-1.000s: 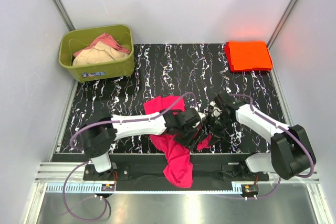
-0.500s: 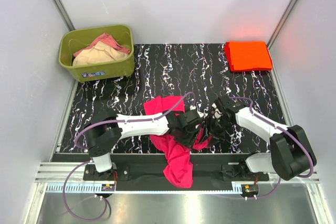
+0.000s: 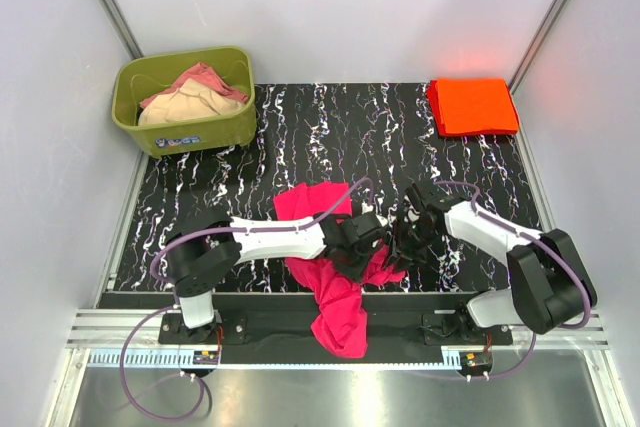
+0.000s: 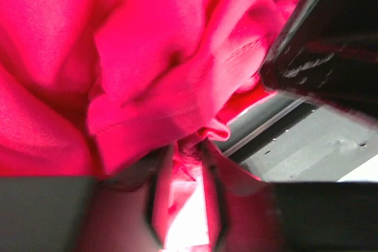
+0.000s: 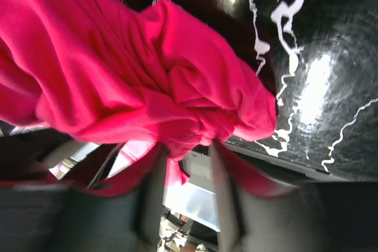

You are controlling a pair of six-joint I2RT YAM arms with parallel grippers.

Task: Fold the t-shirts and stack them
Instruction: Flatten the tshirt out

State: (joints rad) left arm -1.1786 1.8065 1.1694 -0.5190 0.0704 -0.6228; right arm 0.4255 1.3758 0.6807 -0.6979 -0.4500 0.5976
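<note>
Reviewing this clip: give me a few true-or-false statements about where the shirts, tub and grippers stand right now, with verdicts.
1. The orange t-shirt lies folded at the far right corner of the table. True.
2. The pink t-shirt is spread flat. False: it is bunched, with part hanging over the near edge.
3. The left gripper and the right gripper each pinch that shirt. True.
4. The green tub is empty. False: it holds cloth.

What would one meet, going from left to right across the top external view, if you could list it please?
olive-green tub → pink t-shirt → folded orange t-shirt. The two grippers overlap the pink shirt, so they are left out.
</note>
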